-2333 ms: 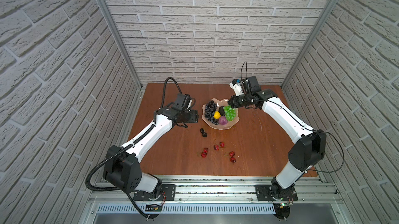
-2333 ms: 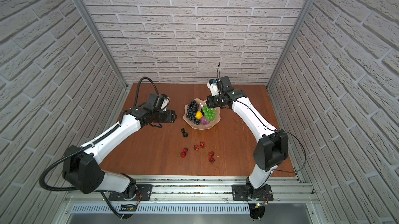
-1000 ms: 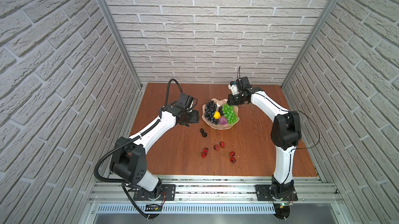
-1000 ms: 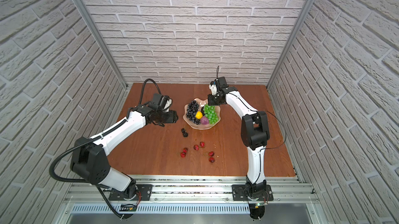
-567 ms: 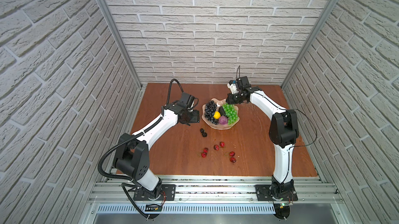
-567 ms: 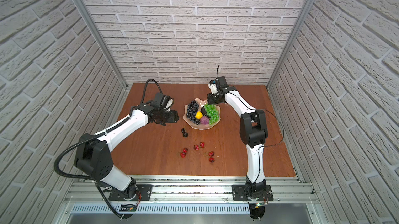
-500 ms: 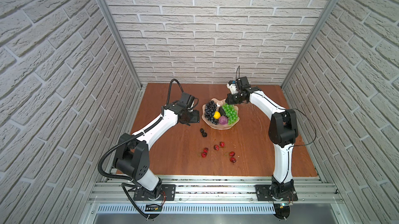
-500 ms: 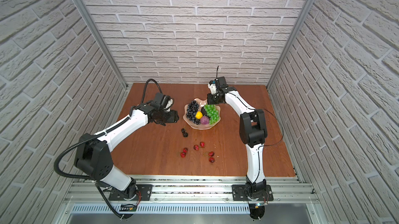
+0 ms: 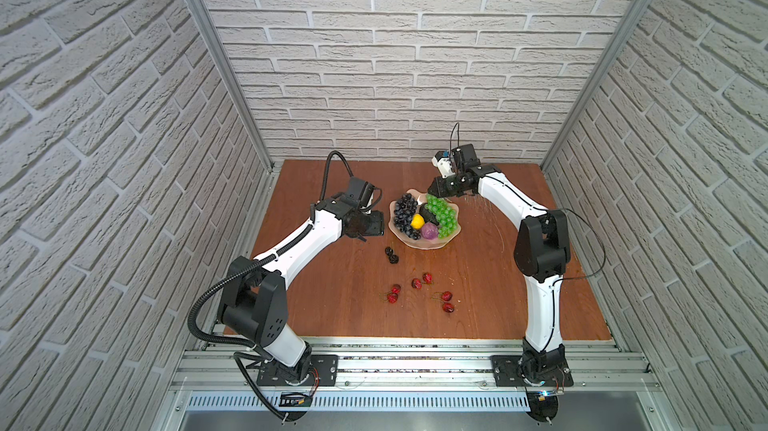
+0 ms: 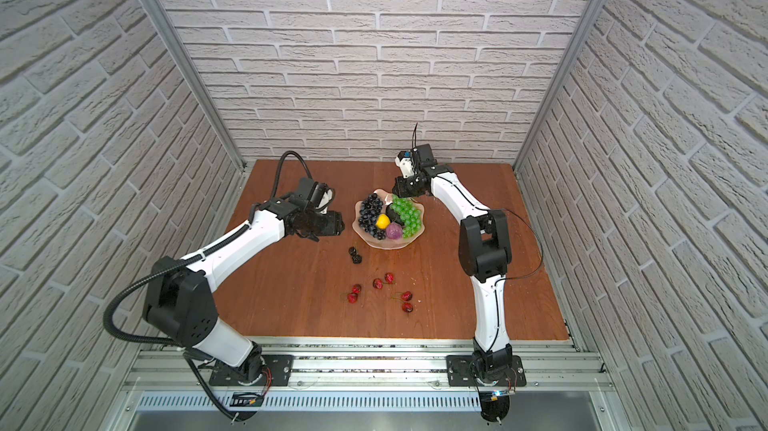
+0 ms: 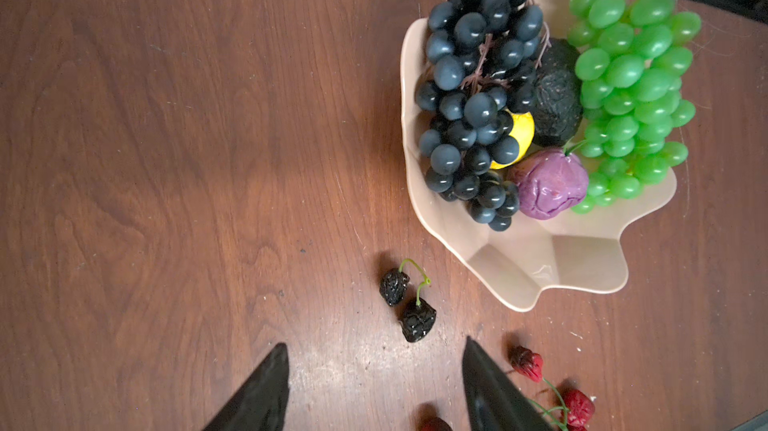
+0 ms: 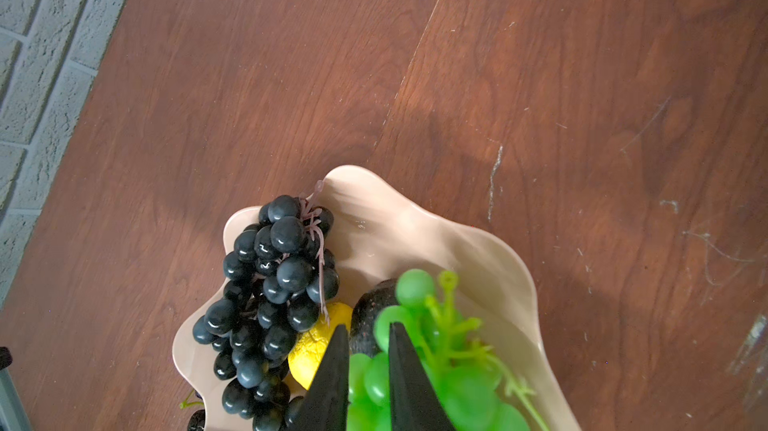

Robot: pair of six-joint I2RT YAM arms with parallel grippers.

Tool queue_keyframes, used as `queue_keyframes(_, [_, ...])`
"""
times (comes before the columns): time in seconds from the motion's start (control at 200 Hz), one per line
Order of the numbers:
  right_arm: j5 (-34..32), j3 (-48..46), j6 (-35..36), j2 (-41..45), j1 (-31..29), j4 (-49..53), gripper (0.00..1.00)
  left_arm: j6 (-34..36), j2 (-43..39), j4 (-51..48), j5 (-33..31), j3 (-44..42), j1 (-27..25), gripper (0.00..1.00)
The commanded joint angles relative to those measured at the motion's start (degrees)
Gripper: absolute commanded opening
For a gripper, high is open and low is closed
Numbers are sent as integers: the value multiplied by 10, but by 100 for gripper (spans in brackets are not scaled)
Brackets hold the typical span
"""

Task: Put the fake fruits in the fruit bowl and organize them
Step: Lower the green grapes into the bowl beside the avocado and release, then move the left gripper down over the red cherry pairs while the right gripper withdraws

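The pale peach fruit bowl (image 9: pixel 419 244) (image 11: pixel 582 267) holds a dark grape bunch (image 9: pixel 405 213) (image 12: pixel 270 283), a green grape bunch (image 9: pixel 442 213) (image 11: pixel 631 88), a lemon (image 11: pixel 521 134), an avocado (image 11: pixel 557 96) and a purple fruit (image 11: pixel 548 184). My right gripper (image 9: pixel 432 191) (image 12: pixel 368 326) hovers at the bowl's far edge. Its jaws stand slightly apart right over the top of the green grapes (image 12: pixel 457 387). My left gripper (image 9: pixel 376 227) (image 11: pixel 376 343) is open and empty, just left of the bowl. Two black cherries (image 9: pixel 391 254) (image 11: pixel 409 308) lie close in front of it.
Several red cherries (image 9: pixel 419 281) (image 10: pixel 382 282) lie scattered on the brown table nearer the front, with more of them (image 9: pixel 446 302) to the right. Brick walls close in the back and both sides. The right arm's elbow (image 9: pixel 540 242) stands tall right of the bowl.
The right gripper's jaws have parted a little over the green grapes, which now rest in the bowl. The right elbow has risen and folded in. The left arm has barely shifted.
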State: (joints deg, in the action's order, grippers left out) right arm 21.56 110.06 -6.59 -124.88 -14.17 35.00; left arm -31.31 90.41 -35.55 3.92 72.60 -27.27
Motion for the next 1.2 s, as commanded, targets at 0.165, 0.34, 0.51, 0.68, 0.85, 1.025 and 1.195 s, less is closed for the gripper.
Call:
queue_keyframes(0.165, [16, 21, 12, -2, -9, 5, 26, 0, -12, -1, 0, 9, 5, 66])
queue_keyframes(0.34, [12, 8, 13, 49, -18, 10, 30, -9, -39, -1, 7, -8, 2, 66])
queue_keyframes(0.51, [-8, -44, 6, 141, -39, 7, 33, -10, -66, -15, 48, -33, -9, 65])
queue_keyframes(0.68, [-43, -209, -33, 271, -62, -78, 37, -16, -77, -32, 63, -78, -49, 65])
queue_keyframes(0.85, [-65, -359, -71, 377, -78, -108, 39, -31, -84, -31, 66, -121, -108, 65])
queue_keyframes(1.025, [-90, -440, -80, 441, -93, -90, 40, -58, -53, -33, 43, -141, -189, 65])
queue_keyframes(1.195, [-107, -497, -86, 469, -96, -104, 40, -101, -21, -25, 4, -151, -248, 62])
